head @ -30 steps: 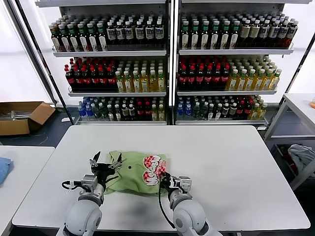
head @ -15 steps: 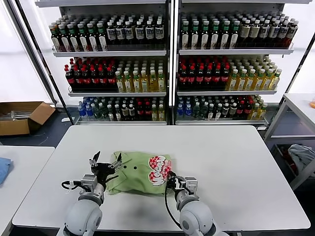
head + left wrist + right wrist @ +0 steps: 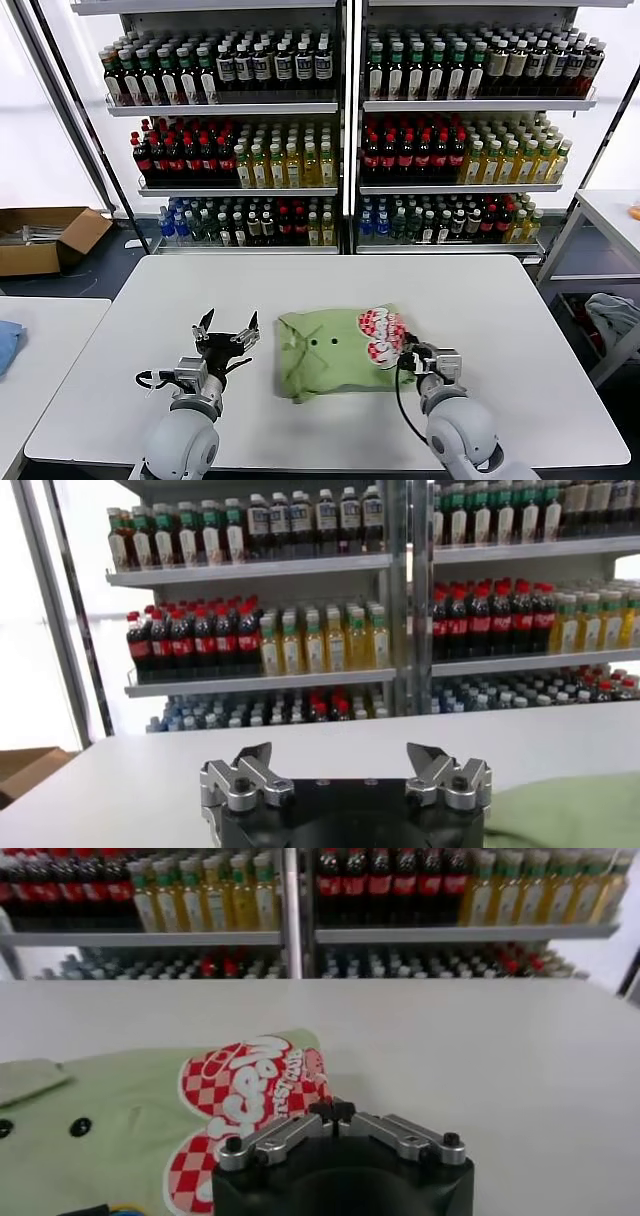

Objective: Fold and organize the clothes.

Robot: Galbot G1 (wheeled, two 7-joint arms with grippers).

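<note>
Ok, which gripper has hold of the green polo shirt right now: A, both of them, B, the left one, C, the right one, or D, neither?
C: the right gripper has its fingers shut on the edge of the green polo shirt by the checkered print, while the left gripper stands open beside the shirt, apart from it.

Soft matt cloth polo shirt point(image 3: 335, 350)
</note>
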